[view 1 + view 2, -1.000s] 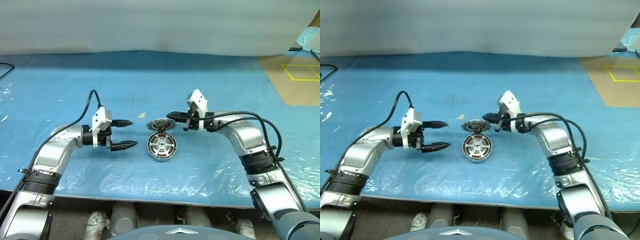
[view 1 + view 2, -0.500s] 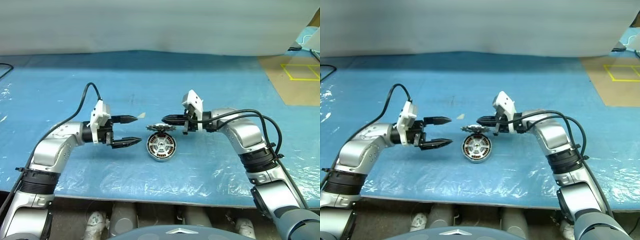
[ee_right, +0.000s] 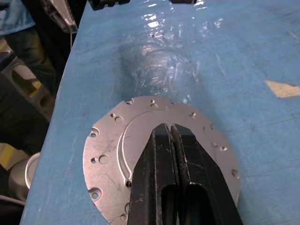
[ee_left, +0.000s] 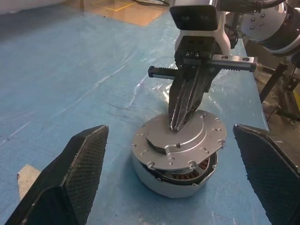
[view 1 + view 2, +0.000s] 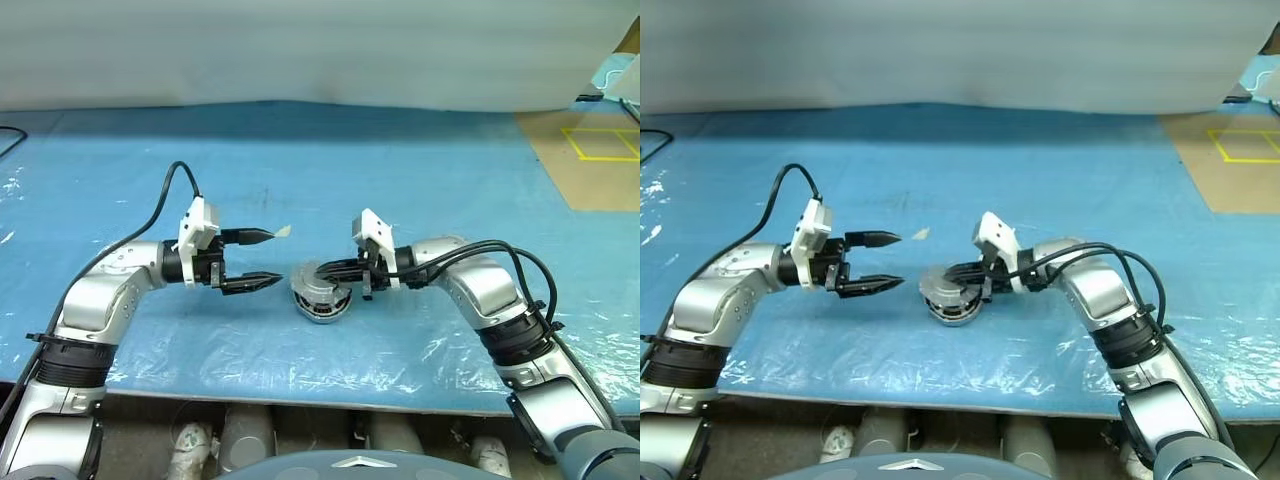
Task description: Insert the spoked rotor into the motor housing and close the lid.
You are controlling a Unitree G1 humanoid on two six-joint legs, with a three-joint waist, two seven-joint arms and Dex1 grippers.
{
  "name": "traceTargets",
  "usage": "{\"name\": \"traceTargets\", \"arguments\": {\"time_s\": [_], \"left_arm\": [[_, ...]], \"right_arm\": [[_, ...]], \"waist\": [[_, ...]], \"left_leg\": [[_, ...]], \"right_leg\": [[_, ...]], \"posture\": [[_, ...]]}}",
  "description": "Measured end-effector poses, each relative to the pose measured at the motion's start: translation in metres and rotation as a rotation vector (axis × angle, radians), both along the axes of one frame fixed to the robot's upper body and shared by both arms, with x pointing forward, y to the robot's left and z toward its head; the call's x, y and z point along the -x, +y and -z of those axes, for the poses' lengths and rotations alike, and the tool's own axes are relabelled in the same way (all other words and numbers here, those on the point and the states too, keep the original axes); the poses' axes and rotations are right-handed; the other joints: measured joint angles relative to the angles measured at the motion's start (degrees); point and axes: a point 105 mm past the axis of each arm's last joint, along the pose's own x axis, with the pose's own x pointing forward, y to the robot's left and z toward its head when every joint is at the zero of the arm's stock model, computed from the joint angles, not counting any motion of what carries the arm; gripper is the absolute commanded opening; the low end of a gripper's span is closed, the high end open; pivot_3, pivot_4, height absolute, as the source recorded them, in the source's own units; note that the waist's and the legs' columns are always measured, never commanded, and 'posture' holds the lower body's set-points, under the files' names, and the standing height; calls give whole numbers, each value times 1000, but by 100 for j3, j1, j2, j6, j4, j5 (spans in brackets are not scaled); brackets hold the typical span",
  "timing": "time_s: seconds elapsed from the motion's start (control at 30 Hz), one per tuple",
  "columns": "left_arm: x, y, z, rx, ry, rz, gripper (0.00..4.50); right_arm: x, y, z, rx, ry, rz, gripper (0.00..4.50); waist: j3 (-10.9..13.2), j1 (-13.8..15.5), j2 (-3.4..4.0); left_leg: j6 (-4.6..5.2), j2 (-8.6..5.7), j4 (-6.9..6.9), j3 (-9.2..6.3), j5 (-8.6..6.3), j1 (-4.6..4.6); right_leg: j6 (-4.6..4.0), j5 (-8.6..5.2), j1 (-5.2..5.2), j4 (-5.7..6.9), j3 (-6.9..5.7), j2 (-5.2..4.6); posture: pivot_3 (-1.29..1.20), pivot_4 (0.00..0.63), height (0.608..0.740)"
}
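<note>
Lid (image 4: 180, 140) sits tilted on top of motor housing (image 4: 187, 174), mid table (image 5: 420, 170). Left gripper (image 5: 262, 259) just left of it, right gripper (image 4: 180, 123) tips touching lid's top.

lid (image 4: 180, 140) covers the motor housing (image 4: 185, 174), just a sliver of copper windings showing at 5 o'clock under the rim. Can't tell whether it's fully seated. Rotor hidden. Lid's near edge is cut off in right wrist view.
</note>
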Motion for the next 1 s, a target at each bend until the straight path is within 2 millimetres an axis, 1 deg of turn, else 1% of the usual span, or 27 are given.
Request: {"name": "traceTargets", "arguments": {"time_s": [0.13,0.23,0.47,0.57,0.63,0.73,0.87,0.9,1.0], "left_arm": [[1,0,2,-1,7,-2,4500],[1,1,3,-2,9,-2,4500],[5,-2,5,-10,11,10,4500],[6,-2,5,-14,16,10,4500],[6,-3,4,-15,14,14,4500],[7,-5,3,-17,12,16,4500],[7,-5,4,-19,16,15,4500],[7,-5,4,-25,15,16,4500],[8,-7,7,-37,18,26,4500]], "right_arm": [[1,0,4,32,-25,-20,19],[4,-6,15,74,-27,-29,19],[5,-8,19,98,-102,-68,19],[4,-8,17,82,-94,-57,19],[2,-10,15,61,-69,-33,19],[-3,-13,5,4,-35,12,611],[-11,-12,-15,-66,-44,43,1984],[-11,-11,-17,-70,-50,44,2364],[-10,-8,-16,-71,-47,38,3392]], "waist": [[0,3,0],[0,3,0],[0,2,0],[0,2,-1],[0,2,-1],[0,1,0],[0,-6,0],[0,-3,0],[0,0,0]], "left_leg": [[0,-1,0,0,0,-1],[0,-1,-1,0,0,-2],[1,-1,0,0,-1,10],[1,-2,1,0,-1,11],[1,-2,1,-1,-1,10],[1,-1,0,0,-1,6],[1,1,-2,0,-1,4],[1,2,-3,0,-1,4],[1,0,-3,0,-1,-1]], "right_leg": [[0,0,0,-1,0,-1],[0,0,0,-2,0,-1],[10,-6,9,-1,2,-1],[20,-12,11,-1,4,-1],[11,-7,10,-1,3,-1],[2,-1,7,-1,3,0],[1,-1,2,-1,1,2],[0,-1,2,-1,0,2],[0,-2,0,-3,0,1]], "posture": [[0,150,740],[0,150,740],[0,150,740],[0,150,740],[0,150,740],[0,150,740],[0,150,740],[0,150,740],[0,150,740]]}}
